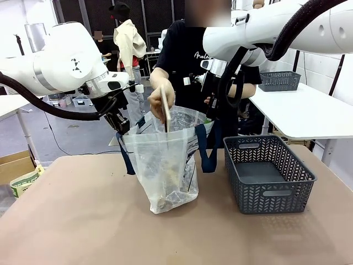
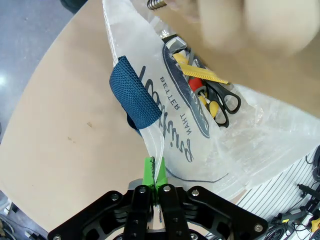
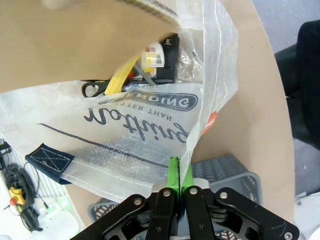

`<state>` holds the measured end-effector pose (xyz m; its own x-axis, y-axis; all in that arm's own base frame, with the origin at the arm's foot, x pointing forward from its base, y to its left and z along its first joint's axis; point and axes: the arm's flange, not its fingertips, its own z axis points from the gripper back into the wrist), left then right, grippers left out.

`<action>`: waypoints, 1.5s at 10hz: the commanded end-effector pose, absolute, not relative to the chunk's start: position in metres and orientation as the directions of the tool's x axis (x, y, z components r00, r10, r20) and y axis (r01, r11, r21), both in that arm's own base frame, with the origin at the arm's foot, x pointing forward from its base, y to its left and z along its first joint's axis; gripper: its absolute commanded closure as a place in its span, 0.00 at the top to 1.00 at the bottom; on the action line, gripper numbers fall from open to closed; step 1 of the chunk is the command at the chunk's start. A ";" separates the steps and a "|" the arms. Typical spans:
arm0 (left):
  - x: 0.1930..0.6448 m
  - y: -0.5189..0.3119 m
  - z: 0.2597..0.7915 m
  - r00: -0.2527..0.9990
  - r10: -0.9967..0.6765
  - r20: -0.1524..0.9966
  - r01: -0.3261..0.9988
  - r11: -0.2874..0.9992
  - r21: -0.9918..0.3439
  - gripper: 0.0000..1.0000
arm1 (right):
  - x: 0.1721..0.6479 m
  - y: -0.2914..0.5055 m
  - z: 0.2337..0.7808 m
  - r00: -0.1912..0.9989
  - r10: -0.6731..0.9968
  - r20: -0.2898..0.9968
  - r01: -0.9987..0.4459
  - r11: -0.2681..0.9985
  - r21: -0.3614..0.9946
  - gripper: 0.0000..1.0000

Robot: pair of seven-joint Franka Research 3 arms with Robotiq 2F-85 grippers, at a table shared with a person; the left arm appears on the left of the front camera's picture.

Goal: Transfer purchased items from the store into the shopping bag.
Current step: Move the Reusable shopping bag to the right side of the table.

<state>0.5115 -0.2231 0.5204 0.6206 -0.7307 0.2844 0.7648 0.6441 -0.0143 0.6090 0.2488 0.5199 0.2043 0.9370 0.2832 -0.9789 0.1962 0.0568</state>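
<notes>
The brown surface [image 1: 71,221] lies nearest. At its middle stands the shopping bag [image 1: 165,165], translucent and upright, with its mouth spread wide. The dark grey basket [image 1: 270,174] sits on the surface just beside it, to the right.

The left gripper [image 2: 154,170] is at the bag's left rim. Its jaws are clenched, the green pads [image 2: 148,172] pinching the thin plastic edge just beside a navy strap handle [image 2: 135,97]. The right gripper [image 3: 179,172] is at the opposite rim, its jaws likewise clamped on the plastic edge.

Through the bag's wall, purchased items show at the bottom: black-handled scissors [image 2: 225,105], a yellow strip [image 2: 200,72] and a red bit [image 2: 196,85], lying close together.

Above the mouth, a hand [image 1: 164,98] holds a thin tan piece [image 1: 165,113] that points down into the bag. The person [image 1: 187,55], in a black top, stands beyond the far edge of the surface.
</notes>
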 end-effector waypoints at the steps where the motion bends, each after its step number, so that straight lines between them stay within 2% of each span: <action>1: 0.511 -0.223 0.521 0.630 -0.723 0.284 0.756 0.655 -0.011 0.00 | 0.609 0.248 0.522 0.204 0.938 0.280 -0.979 0.195 0.062 0.00; 15: 0.511 -0.223 0.521 0.630 -0.723 0.284 0.756 0.655 -0.011 0.00 | 0.609 0.248 0.522 0.204 0.938 0.280 -0.979 0.195 0.062 0.00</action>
<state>0.5115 -0.2231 0.5204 0.6207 -0.7306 0.2844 0.7648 0.6441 -0.0143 0.6091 0.2487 0.5201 0.2043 0.9370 0.2834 -0.9789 0.1963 0.0567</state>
